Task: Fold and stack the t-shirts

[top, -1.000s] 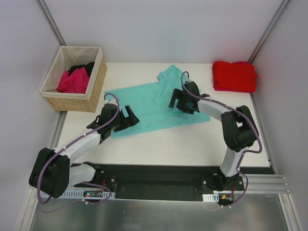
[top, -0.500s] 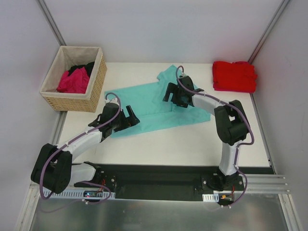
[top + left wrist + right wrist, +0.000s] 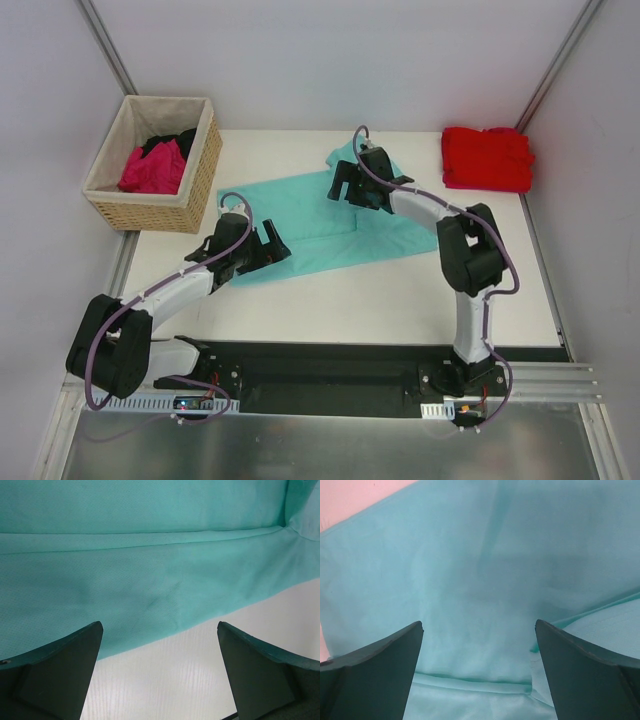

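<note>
From above, the teal shirt (image 3: 310,215) lies spread out in the middle of the white table (image 3: 400,300). A folded red shirt (image 3: 487,158) sits at the far right corner. A basket (image 3: 150,205) at the far left holds a pink shirt (image 3: 152,168) and a black shirt (image 3: 178,140). The left gripper (image 3: 275,243) is at the teal shirt's near left edge. The right gripper (image 3: 342,186) is over its far part.

In the left wrist view, the fingers are wide apart and hold nothing, with the shirt's edge and table below.

In the right wrist view, the fingers are also wide apart and empty, over teal cloth.
</note>
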